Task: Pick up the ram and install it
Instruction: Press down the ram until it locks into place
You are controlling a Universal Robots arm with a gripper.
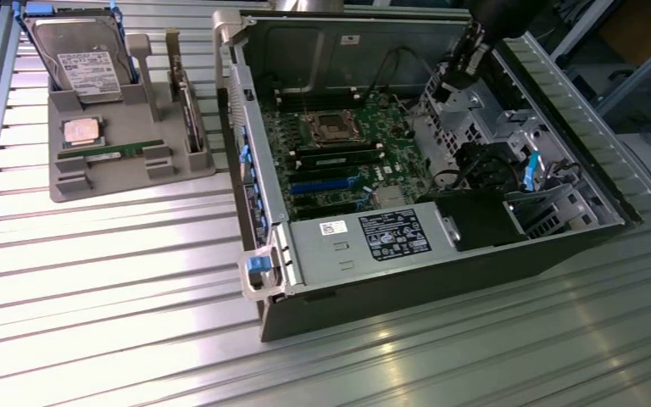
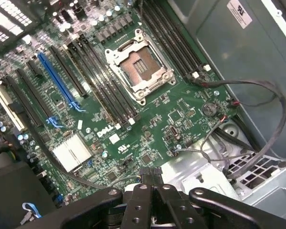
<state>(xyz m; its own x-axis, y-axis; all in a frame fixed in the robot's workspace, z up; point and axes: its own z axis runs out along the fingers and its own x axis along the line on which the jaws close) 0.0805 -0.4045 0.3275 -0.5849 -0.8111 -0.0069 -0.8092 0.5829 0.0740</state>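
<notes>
My black gripper (image 2: 152, 179), fingers pressed shut and empty, hangs over the green motherboard (image 2: 148, 119); the thin green ram stick (image 1: 111, 153) waits at nine o'clock, cradled in the grey tray (image 1: 190, 165).

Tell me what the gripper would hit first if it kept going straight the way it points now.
Probably the motherboard: the shut gripper aims at the bare board near the empty CPU socket, holding nothing. Depth is hard to judge.

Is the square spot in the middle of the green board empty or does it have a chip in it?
Empty. The socket shows bare contacts inside its metal frame, and the silver chip lies on the grey tray.
</notes>
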